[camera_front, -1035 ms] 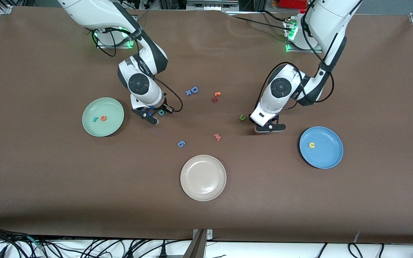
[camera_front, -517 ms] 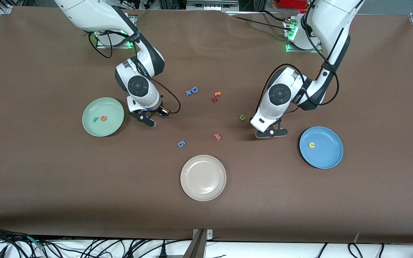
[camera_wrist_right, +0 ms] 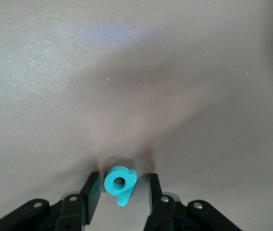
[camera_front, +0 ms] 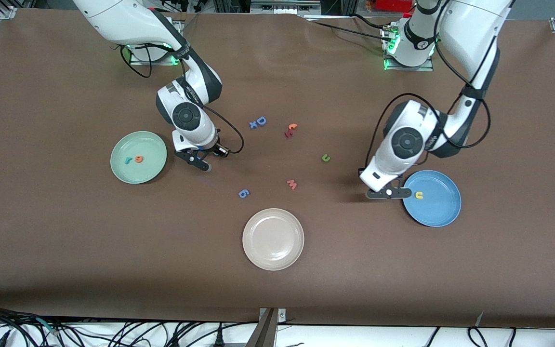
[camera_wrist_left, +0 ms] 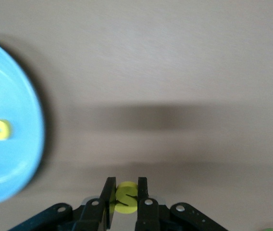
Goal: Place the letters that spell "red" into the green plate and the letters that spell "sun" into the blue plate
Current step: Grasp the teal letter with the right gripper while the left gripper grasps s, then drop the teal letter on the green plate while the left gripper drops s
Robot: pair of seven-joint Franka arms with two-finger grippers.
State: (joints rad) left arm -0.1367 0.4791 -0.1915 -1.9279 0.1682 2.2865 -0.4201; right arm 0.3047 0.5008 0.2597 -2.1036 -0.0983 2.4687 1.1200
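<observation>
**Letters for "sun" and "red": one in transit**

The yellow "s" (camera_wrist_left: 125, 197) is pinched between the tight-closed fingers of the left gripper (camera_front: 389, 193), lifted at the rim of the blue plate (camera_front: 439, 212), where the yellow "u" (camera_front: 419, 195) already lies, presumably for a drop there. The green "n" (camera_front: 325, 157) waits on the table. The right gripper (camera_front: 202, 161), beside the green plate (camera_front: 130, 176) holding "r" (camera_front: 127, 160) and "e" (camera_front: 138, 158), has the teal "d" (camera_wrist_right: 119, 183) between its fingers; whether they grip it, I cannot tell.
</observation>
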